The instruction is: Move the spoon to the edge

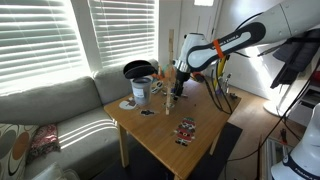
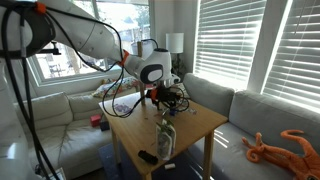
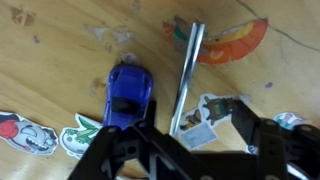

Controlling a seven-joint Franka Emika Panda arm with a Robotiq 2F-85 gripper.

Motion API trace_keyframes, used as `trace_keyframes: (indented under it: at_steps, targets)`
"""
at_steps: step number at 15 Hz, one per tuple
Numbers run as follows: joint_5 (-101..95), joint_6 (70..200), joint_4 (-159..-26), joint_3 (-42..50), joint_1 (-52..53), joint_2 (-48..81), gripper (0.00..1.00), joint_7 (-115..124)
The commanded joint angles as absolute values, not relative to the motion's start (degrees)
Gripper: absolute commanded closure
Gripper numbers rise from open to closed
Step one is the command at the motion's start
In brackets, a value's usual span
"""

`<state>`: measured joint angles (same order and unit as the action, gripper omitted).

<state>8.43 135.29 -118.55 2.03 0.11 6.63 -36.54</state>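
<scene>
Spoon [image 3: 186, 78] lies flat on the worktop [image 1: 205, 128]. In the wrist view its straight metal handle runs near-to-far with a slight tilt, and the far end lies over an orange sticker [image 3: 238, 42]. The bowl end isn't visible, probably hidden under the tool [image 3: 188, 140]. The tool is directly above the spoon with its fingers spread wide on either side of the near end of the handle, and nothing is clamped. A blue toy car [image 3: 127, 95] sits just left of the handle without touching it. More stickers [image 3: 30, 135] are scattered on the wood on both sides. In both exterior views the spoon is too small to pick out. The tool [image 1: 177, 92] hangs low over the far part of the worktop, well in from the near edge [image 1: 140, 146]. A jar [image 1: 141, 92] stands to its left, with window blinds [image 1: 190, 45] behind it. A couch [image 1: 55, 110] runs along the left side of the worktop.
</scene>
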Motion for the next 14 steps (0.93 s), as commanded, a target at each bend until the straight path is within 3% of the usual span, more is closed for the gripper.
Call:
trace_keyframes:
  at_steps: [1, 7, 9, 14]
  targets:
    - [7.03, 134.84, -117.18, 0.51, -0.44, 7.17, 0.54, -35.10]
    - [3.67, 133.51, -116.72, -0.39, 0.02, 7.47, 0.96, -33.29]
    - [2.28, 132.27, -116.64, -0.63, 0.03, 7.12, 1.00, -32.48]
    - [-1.89, 128.71, -121.03, 0.00, -0.77, -0.01, 0.98, -32.49]
